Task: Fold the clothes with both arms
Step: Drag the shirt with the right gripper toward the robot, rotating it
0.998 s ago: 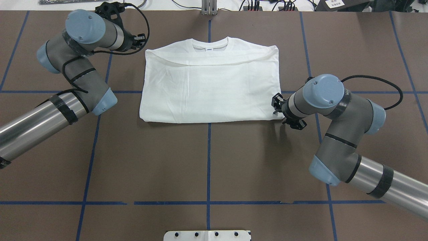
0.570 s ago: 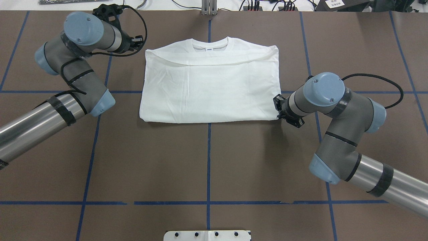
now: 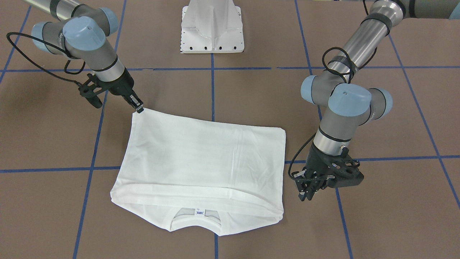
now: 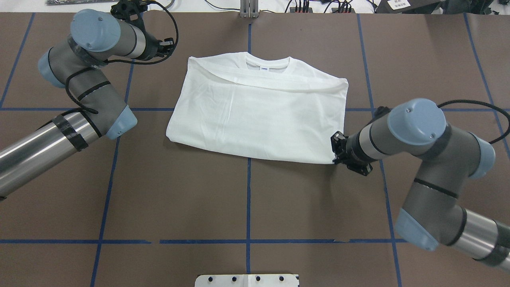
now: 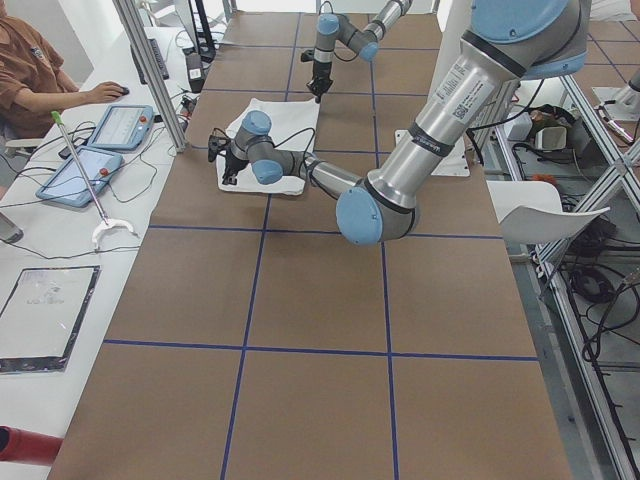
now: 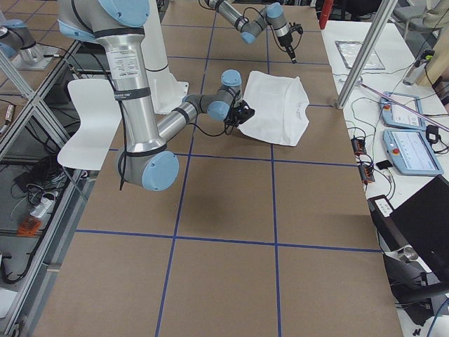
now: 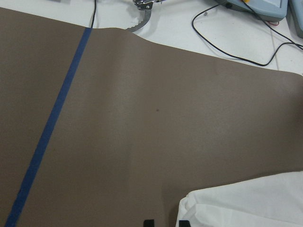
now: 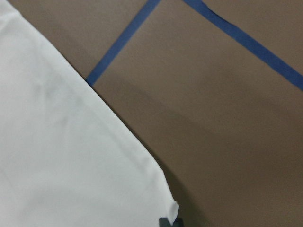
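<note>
Brown table covering (image 4: 247,199) with blue tape lines (image 4: 104,191) runs wide and bare on my side. The white folded T-shirt (image 4: 259,115) lies on the far half, skewed to the grid, with its collar (image 4: 266,63) toward the far edge.

My right pincer (image 3: 139,109) is clenched on the shirt's near right corner, and only a small tip of cloth sits between the fingers. My left pincer (image 3: 305,192) hangs released just beside the far left corner, near the collar side. Its fingertips (image 7: 148,222) stand apart over bare table and touch no cloth.

I judge the main risk to be a one-sided pull. If only my right arm moves, the stack would drag and twist further, the folded layers could slide open, or the thin pinch could slip off. My left pincer could also close short of the corner, or catch only the top layer.

The near half, up to the white pedestal (image 4: 247,280), gives plenty of room for moving. Just behind the collar the covering ends, with cables (image 4: 310,6) beyond it, so my left wrist has little room there.
</note>
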`<action>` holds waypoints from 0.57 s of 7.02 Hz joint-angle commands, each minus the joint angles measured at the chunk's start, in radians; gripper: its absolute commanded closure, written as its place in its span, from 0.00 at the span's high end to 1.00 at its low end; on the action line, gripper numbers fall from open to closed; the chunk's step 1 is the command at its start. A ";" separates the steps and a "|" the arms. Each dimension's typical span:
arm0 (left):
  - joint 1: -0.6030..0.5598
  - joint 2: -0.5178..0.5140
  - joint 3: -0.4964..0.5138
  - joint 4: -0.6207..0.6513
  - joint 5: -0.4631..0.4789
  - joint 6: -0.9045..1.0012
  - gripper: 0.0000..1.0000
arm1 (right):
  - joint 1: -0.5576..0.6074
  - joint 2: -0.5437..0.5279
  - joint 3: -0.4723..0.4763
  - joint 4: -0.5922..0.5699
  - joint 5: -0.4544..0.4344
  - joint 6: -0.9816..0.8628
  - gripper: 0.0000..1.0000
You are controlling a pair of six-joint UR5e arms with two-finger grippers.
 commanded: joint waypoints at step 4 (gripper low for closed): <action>0.114 0.146 -0.480 0.222 -0.198 -0.235 0.35 | -0.442 -0.144 0.256 -0.003 0.041 0.168 0.99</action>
